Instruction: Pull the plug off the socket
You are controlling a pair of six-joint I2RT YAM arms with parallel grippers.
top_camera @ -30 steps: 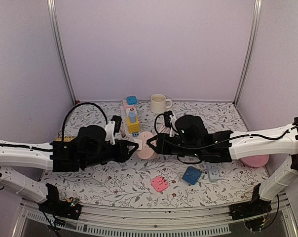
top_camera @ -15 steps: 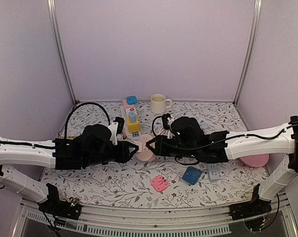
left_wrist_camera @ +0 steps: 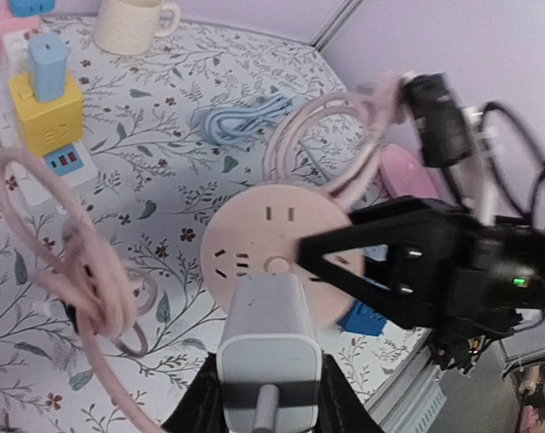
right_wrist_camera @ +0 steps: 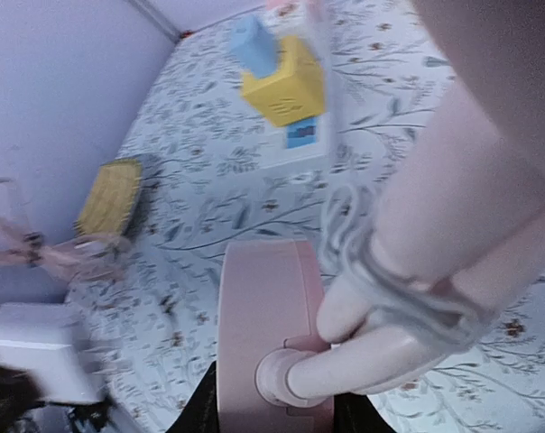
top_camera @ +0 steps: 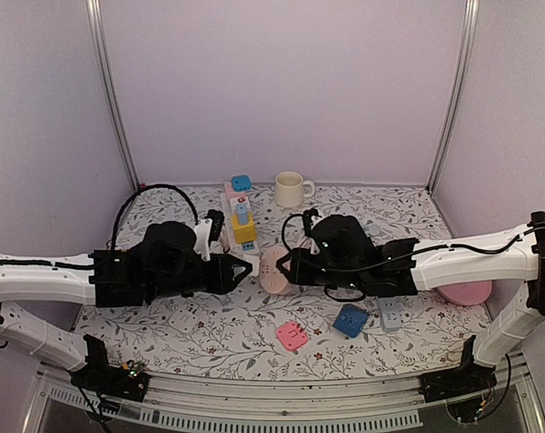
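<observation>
— Plug (left_wrist_camera: 268, 338) out yet, or do I keep pulling?

— Out, as far as I can judge. Your left gripper (top_camera: 245, 269) is closed tight on its white body. Half a second ago it sat nose to nose with the right one, which has now drawn back toward its own side. On your right wrist camera the prongs show bare and blurred, just clear of the round pink socket (top_camera: 271, 271).

— And the socket itself?

— Held on edge between the closed fingers of your right gripper (right_wrist_camera: 274, 397). It has shifted to the right, so the pull went into the base, not the plug. I'd call the task all but done; you only need to keep the two apart.

— What's around me?

— Floral tablecloth (top_camera: 209, 334) below. A pink cable (left_wrist_camera: 92, 280) loops just beside your left wrist and could snag. Behind stand a power strip (left_wrist_camera: 83, 167) with a yellow cube (left_wrist_camera: 45, 113) on it, and a mug (top_camera: 291, 188). Nearer you lie a pink adapter (top_camera: 291, 336), a blue adapter (top_camera: 351, 319) and a grey adapter (top_camera: 392, 313). Plain lilac walls (top_camera: 281, 81) close three sides.
</observation>
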